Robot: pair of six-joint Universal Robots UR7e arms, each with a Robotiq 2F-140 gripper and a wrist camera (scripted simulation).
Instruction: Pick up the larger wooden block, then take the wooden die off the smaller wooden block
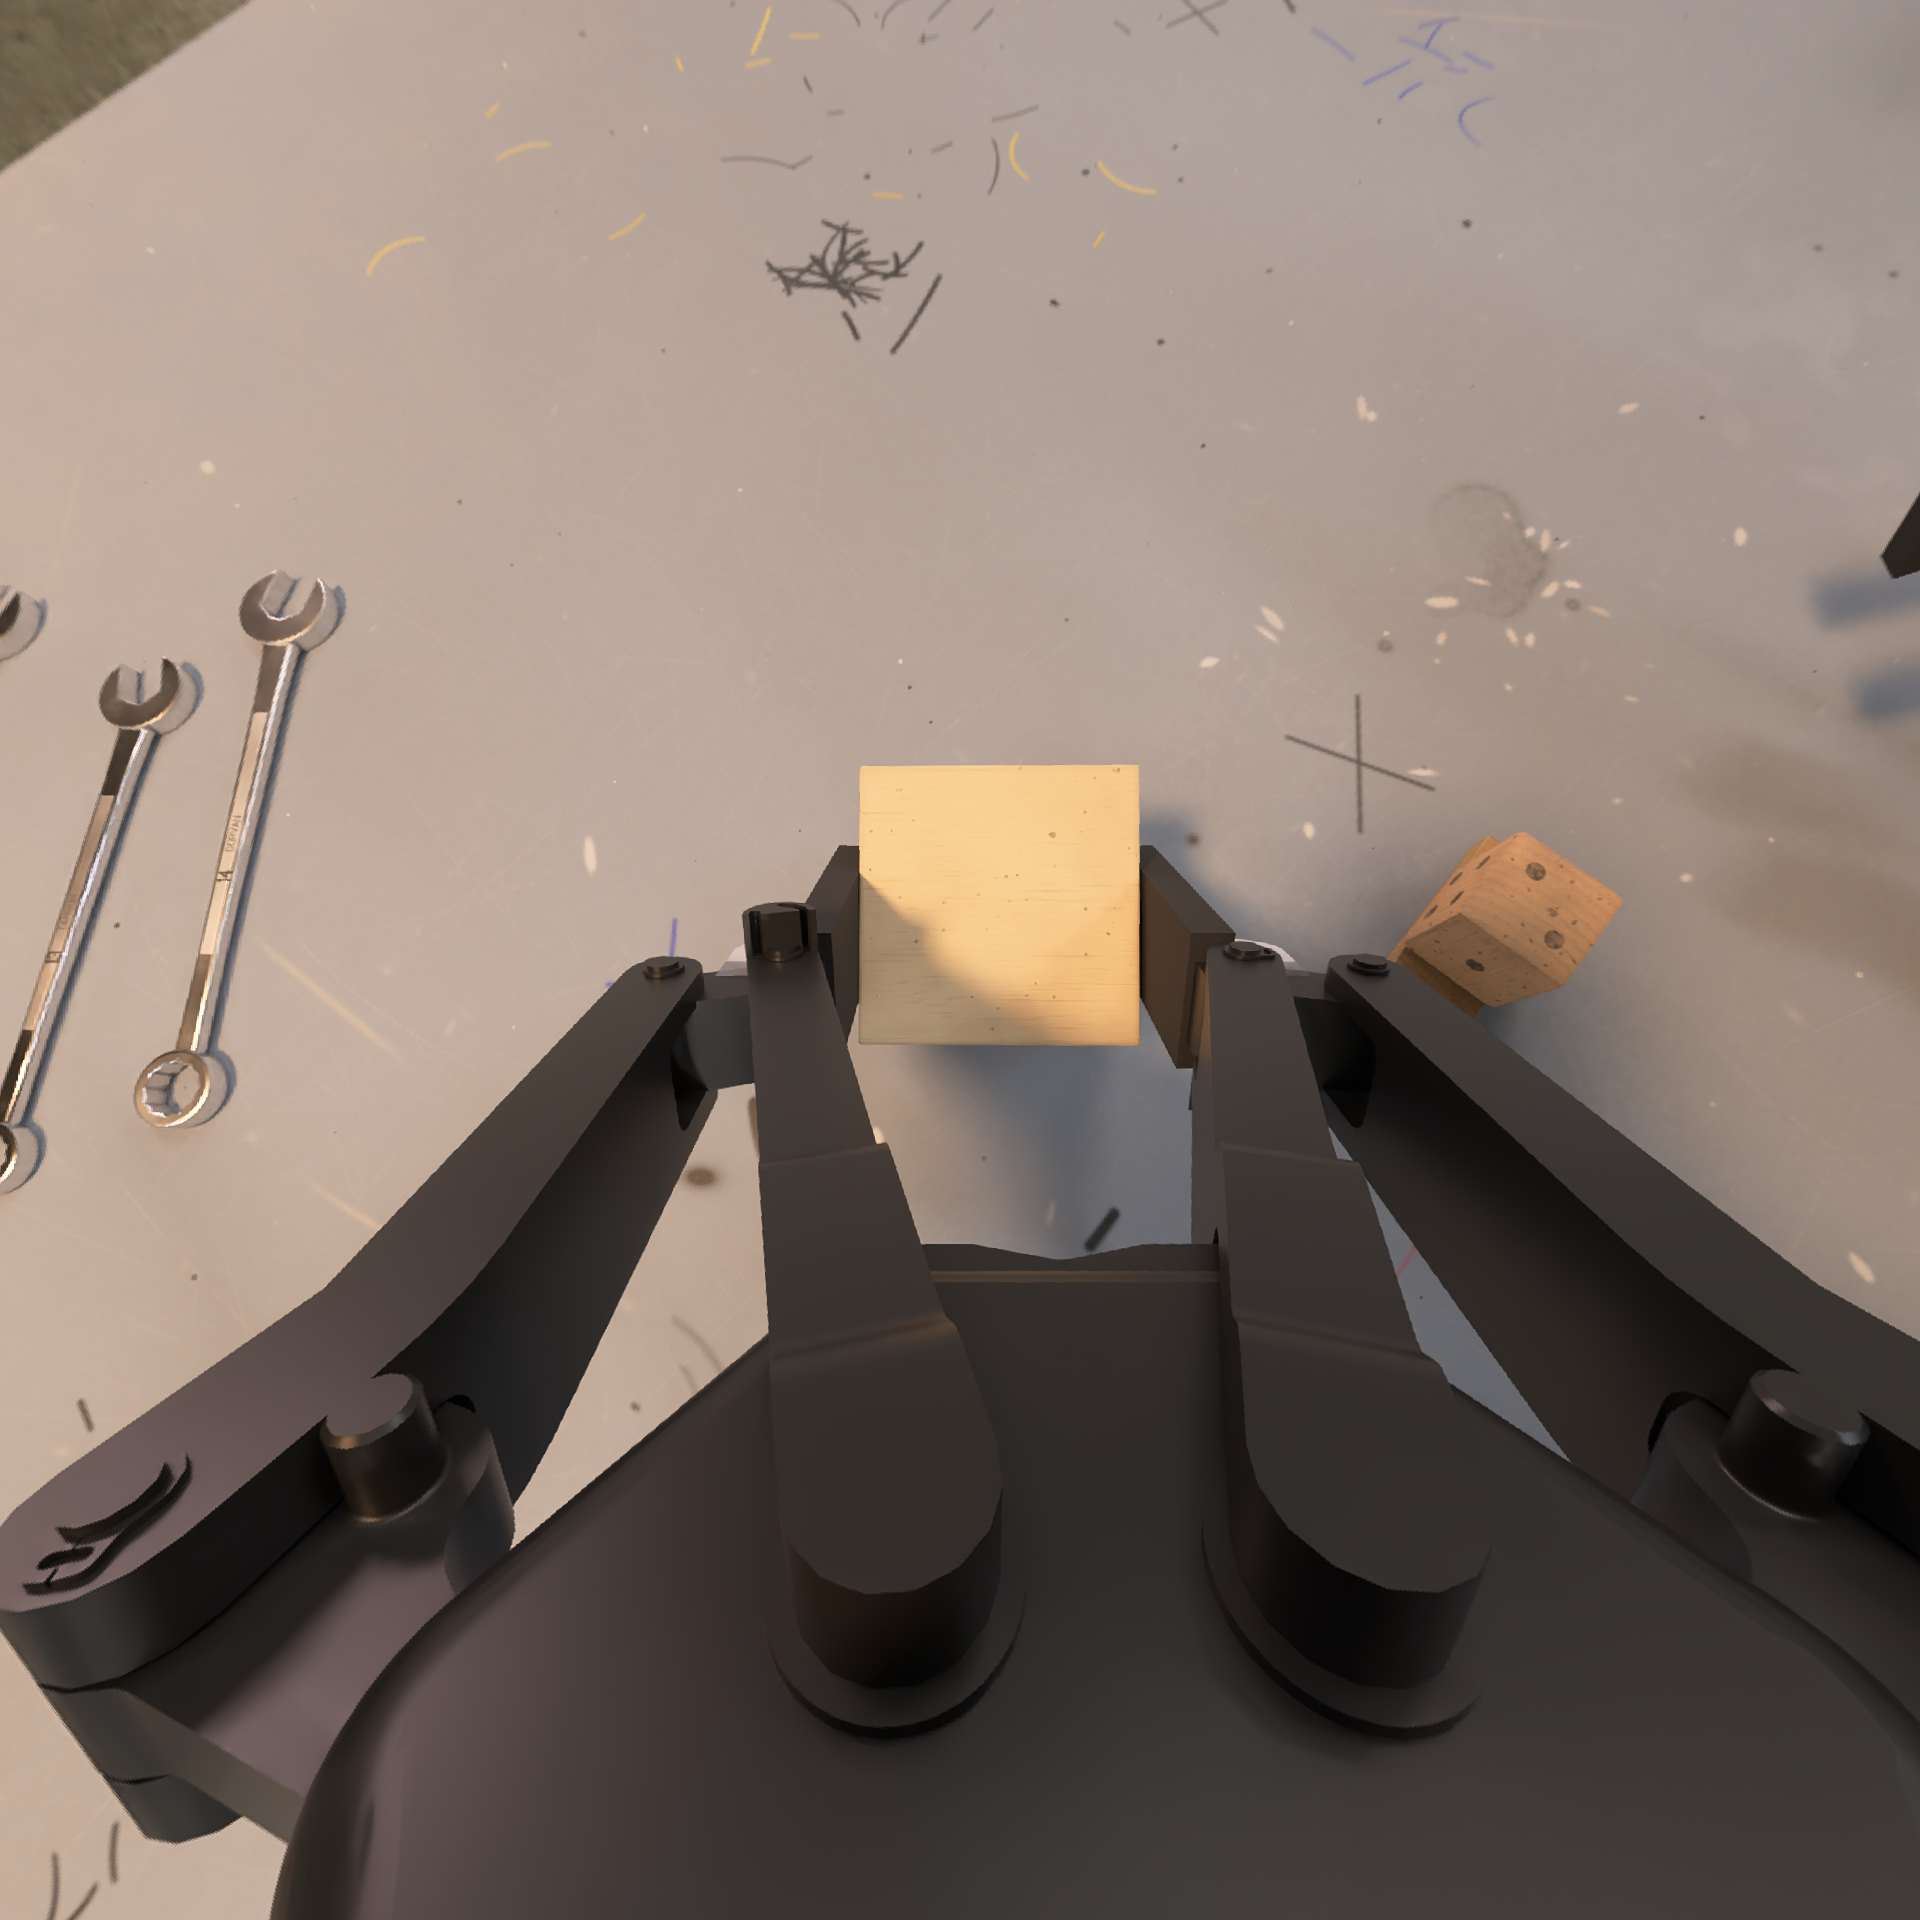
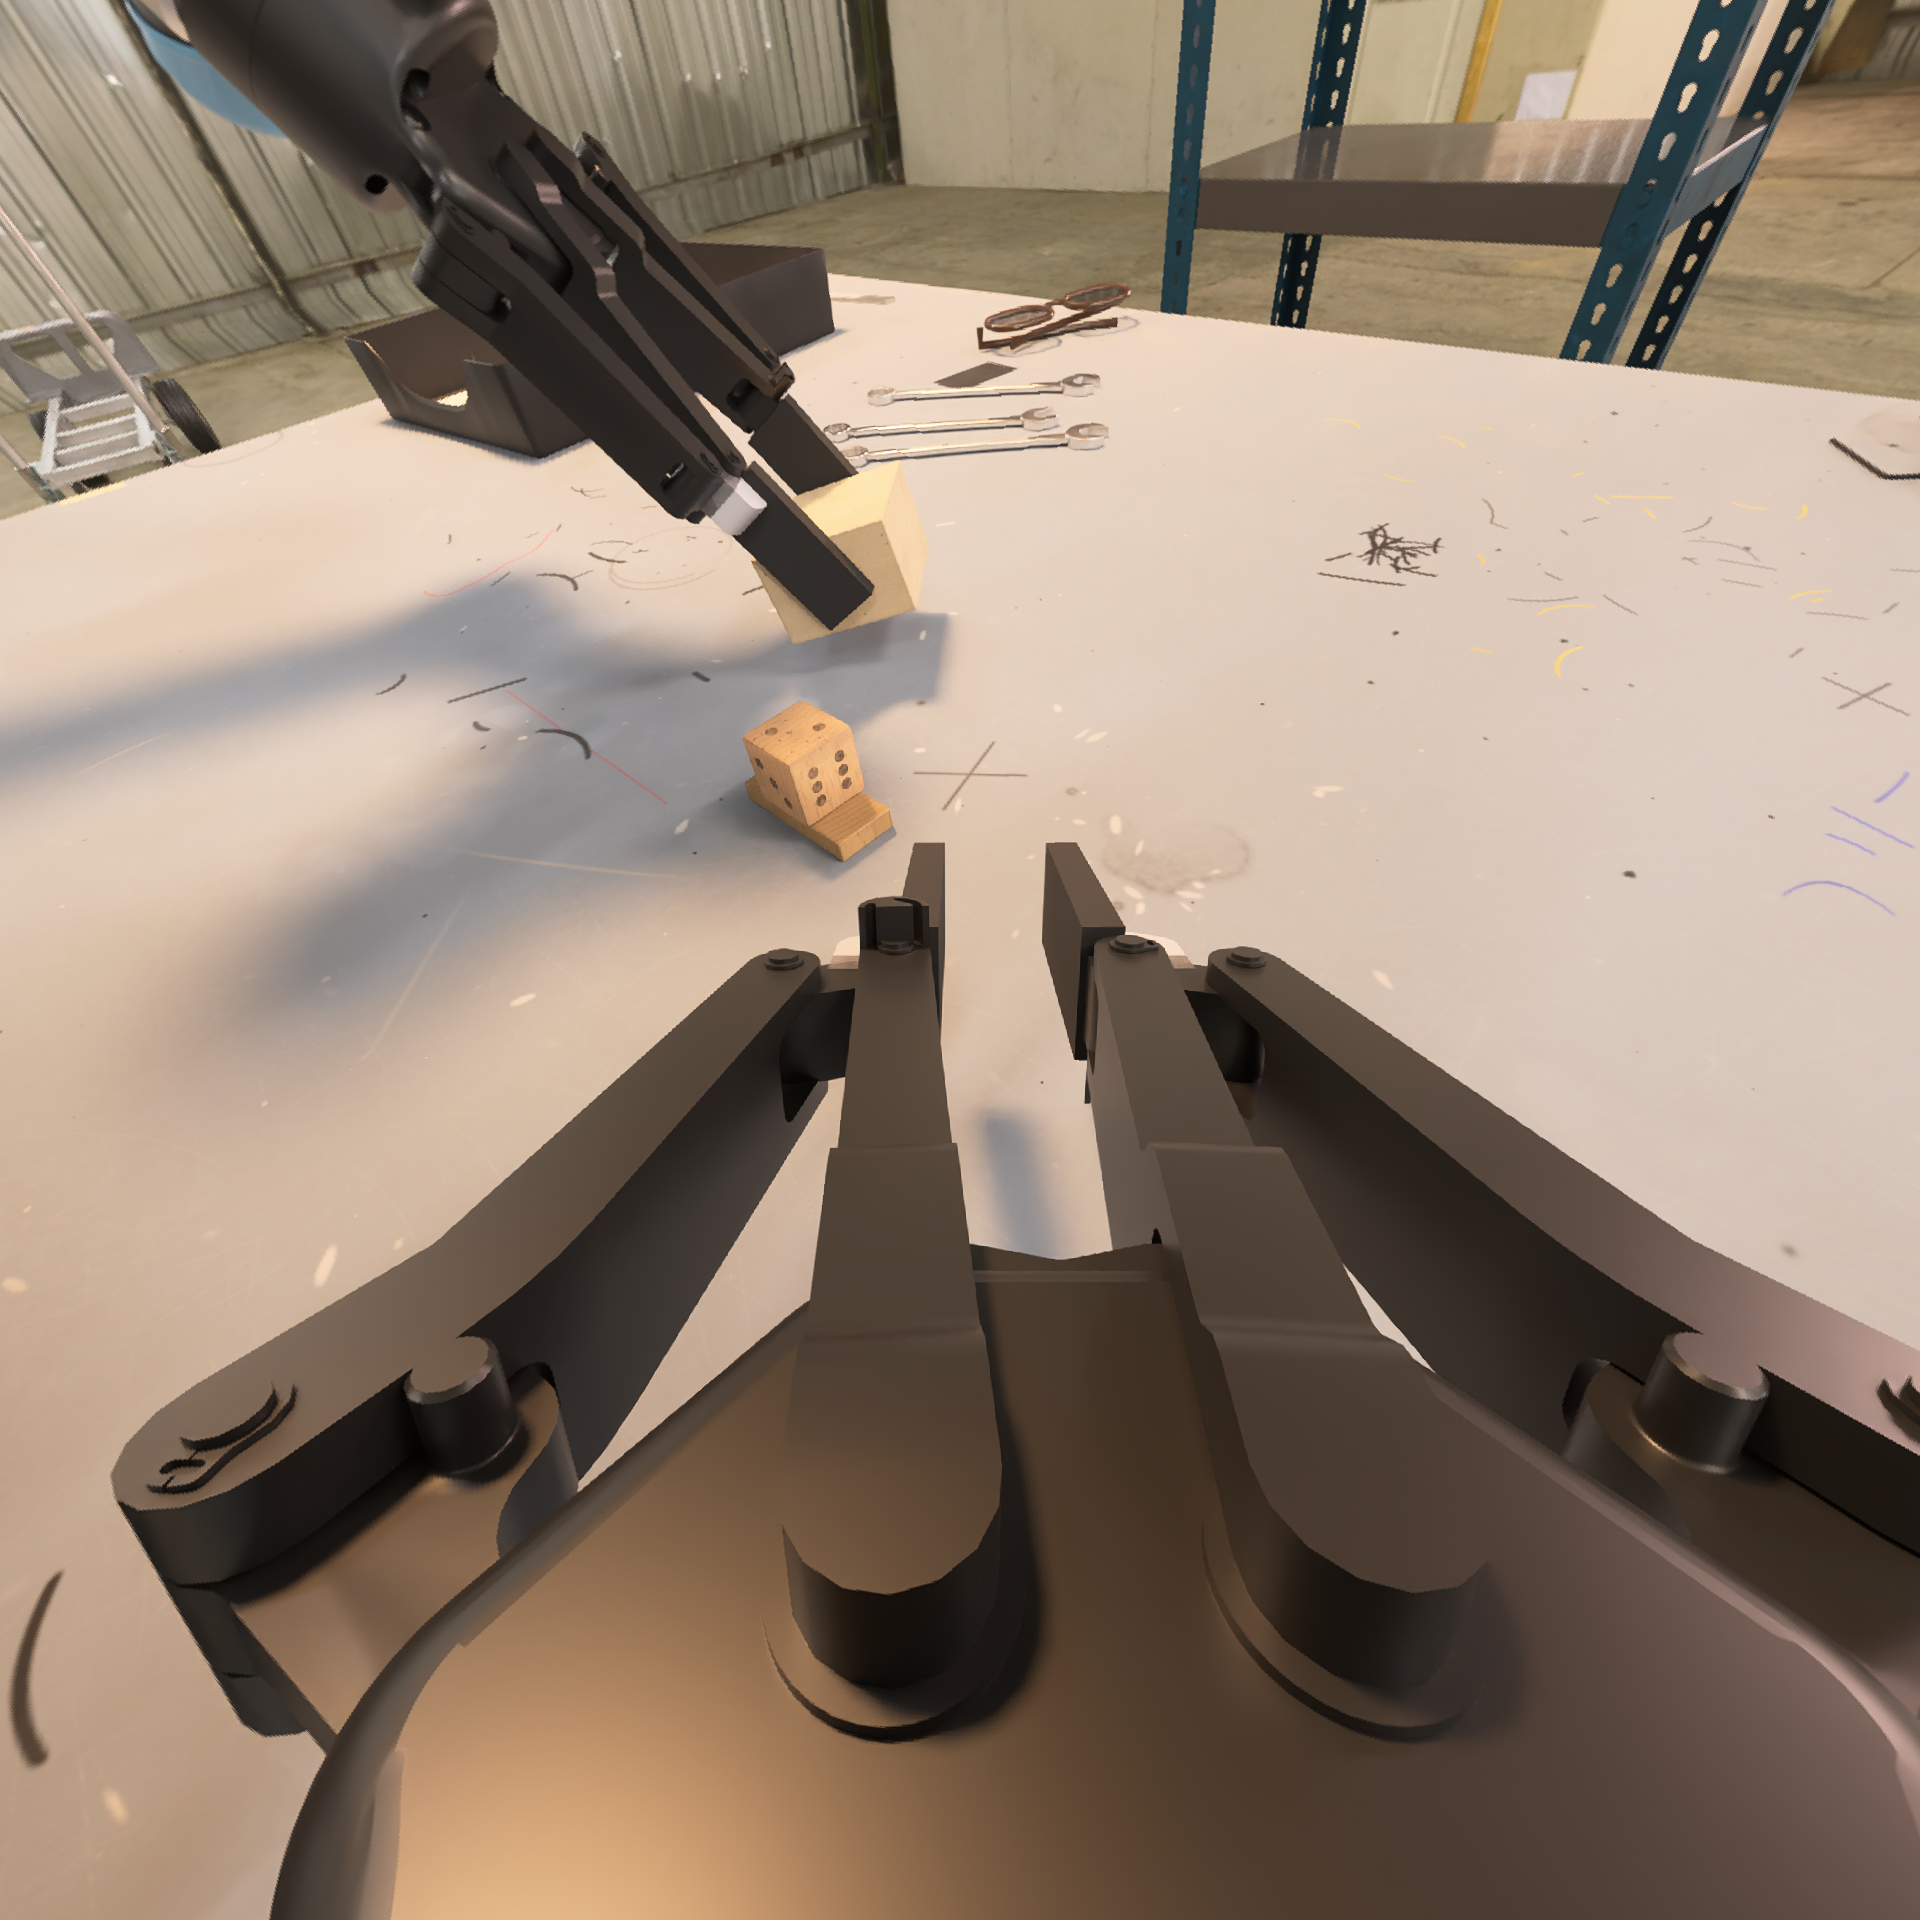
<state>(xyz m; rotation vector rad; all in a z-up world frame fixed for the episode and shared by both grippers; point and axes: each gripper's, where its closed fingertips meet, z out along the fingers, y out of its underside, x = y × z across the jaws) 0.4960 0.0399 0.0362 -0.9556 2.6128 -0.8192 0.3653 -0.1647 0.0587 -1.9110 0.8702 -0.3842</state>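
My left gripper (image 1: 997, 883) is shut on the larger, pale wooden block (image 1: 997, 904), one pad on each side face. In the right wrist view the left gripper (image 2: 831, 520) holds this block (image 2: 883, 530) tilted, a little above the table. The wooden die (image 1: 1527, 914) sits on the smaller wooden block (image 1: 1455, 992), down and to the right of the held block. In the right wrist view the die (image 2: 800, 764) rests on the small block (image 2: 847, 826) just ahead and left of my right gripper (image 2: 994, 868). The right gripper is open and empty above the table.
Several wrenches (image 1: 239, 842) lie at the left, and show farther back in the right wrist view (image 2: 977, 436). A pair of glasses (image 2: 1049, 312), a dark tray (image 2: 769, 291) and a blue shelf rack (image 2: 1455, 177) stand beyond. The table (image 2: 1455, 935) is marked with scribbles.
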